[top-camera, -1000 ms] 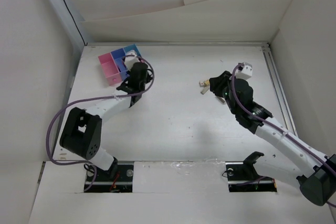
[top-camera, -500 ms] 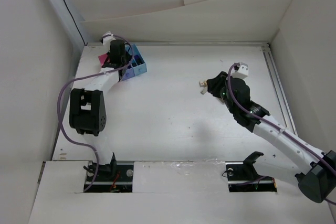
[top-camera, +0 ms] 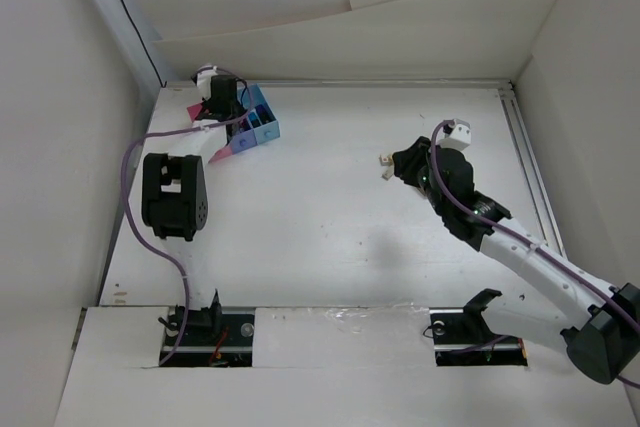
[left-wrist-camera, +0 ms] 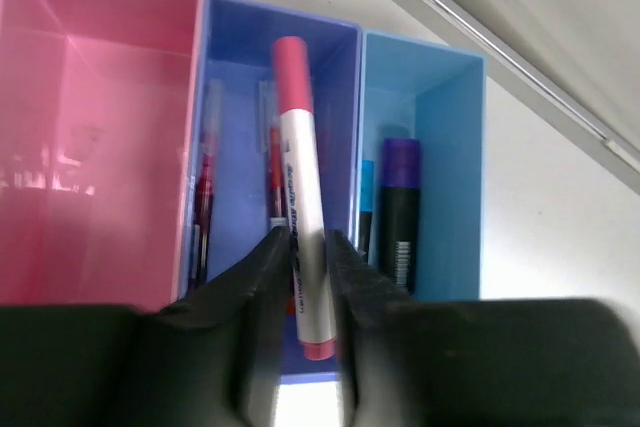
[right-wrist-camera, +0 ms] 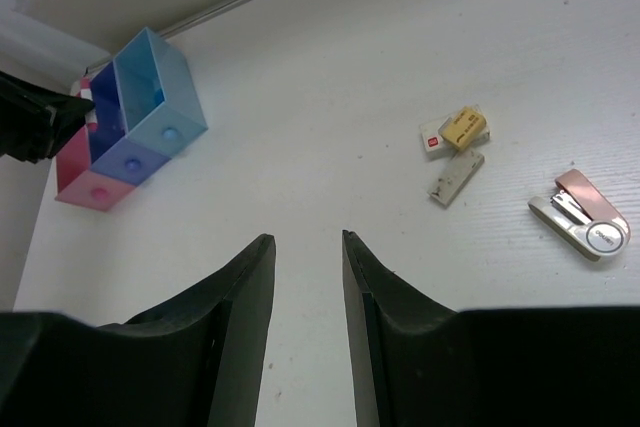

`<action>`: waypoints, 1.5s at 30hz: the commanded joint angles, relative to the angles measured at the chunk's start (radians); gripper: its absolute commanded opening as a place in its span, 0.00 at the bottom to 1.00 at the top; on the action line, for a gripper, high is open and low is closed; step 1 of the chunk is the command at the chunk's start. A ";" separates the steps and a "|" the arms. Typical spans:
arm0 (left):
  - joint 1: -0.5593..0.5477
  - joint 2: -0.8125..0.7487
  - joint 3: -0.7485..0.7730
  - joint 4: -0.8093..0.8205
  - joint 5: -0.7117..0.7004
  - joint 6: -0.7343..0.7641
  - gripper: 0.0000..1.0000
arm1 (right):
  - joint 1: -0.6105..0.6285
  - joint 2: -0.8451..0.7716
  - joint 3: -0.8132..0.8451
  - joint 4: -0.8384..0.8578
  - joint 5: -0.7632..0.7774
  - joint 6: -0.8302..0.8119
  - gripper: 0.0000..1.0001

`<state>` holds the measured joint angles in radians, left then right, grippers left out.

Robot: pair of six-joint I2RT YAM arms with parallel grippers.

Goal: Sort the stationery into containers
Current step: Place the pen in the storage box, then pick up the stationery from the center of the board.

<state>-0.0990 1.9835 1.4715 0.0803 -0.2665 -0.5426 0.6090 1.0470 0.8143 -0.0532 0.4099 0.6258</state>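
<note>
Left gripper (left-wrist-camera: pixel 303 267) letting go of a white-barrelled marker (left-wrist-camera: pixel 296 147), pink at both ends. Its long axis runs straight away from the wrist, lengthwise along the purple-blue middle bin (left-wrist-camera: pixel 235 87), cap end pointing to that bin's far wall. It is over that bin; cannot tell whether it touches. Two thin red pens (left-wrist-camera: pixel 203 207) lie in the same bin, both left of the marker. The pink bin (left-wrist-camera: pixel 100 147) sits left and the light blue bin (left-wrist-camera: pixel 450 147) right, holding a purple-ended dark marker (left-wrist-camera: pixel 402 217) and a blue-capped one (left-wrist-camera: pixel 366 197). Right gripper (right-wrist-camera: pixel 305 247) is over the table (right-wrist-camera: pixel 300 97), fingers apart, holding nothing. Ahead of it: a yellow eraser (right-wrist-camera: pixel 465 127), small white pieces (right-wrist-camera: pixel 455 175) and a pinkish stapler (right-wrist-camera: pixel 585 227).
</note>
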 commanded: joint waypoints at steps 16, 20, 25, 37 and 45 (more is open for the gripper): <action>-0.246 -0.348 -0.263 0.229 0.061 0.018 0.31 | 0.003 -0.030 0.025 0.027 0.030 -0.015 0.26; -0.477 -0.318 -0.303 0.260 0.061 0.087 0.29 | 0.003 -0.048 0.016 0.027 0.041 -0.015 0.05; -0.692 -0.221 -0.324 0.278 0.061 0.115 0.41 | 0.003 -0.085 0.005 0.027 0.072 -0.015 0.15; -0.752 0.001 -0.277 0.391 0.251 0.139 0.52 | 0.003 -0.127 -0.014 0.027 0.104 -0.006 0.35; -0.752 0.121 -0.102 0.274 0.214 0.194 0.52 | 0.003 -0.116 -0.004 0.027 0.084 -0.006 0.35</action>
<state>-0.8555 2.0953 1.3014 0.3805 -0.0422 -0.3882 0.6090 0.9360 0.8024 -0.0532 0.4938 0.6212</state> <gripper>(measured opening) 0.517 0.346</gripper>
